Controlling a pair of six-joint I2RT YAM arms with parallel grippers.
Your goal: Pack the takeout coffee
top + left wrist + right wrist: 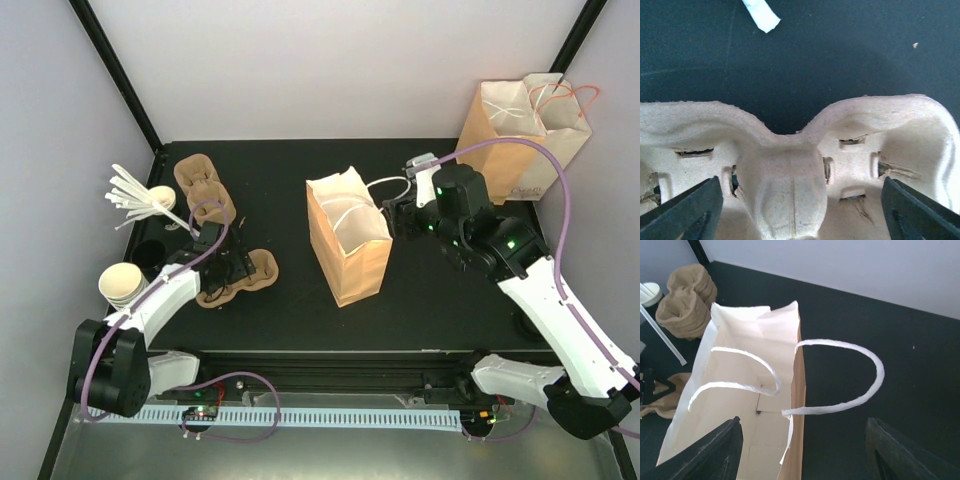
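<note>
Pulp cup tray [258, 270] is lying at the lower left of the counter [300, 325]. The left claw [800, 187] is hanging over it with jaws wide apart, straddling the middle post, and the wells that are showing are holding nothing. The right claw [802, 427], jaws also apart, is hovering at the open paper bag [355, 270] in mid-frame, with one white handle [830, 341] looping between its jaws. What is showing of the bag's inside is looking bare. The lidded coffee cup is not showing in any view, so I cannot tell where it is standing. Packing is looking barely begun: the cup is not yet going into the bag.
</note>
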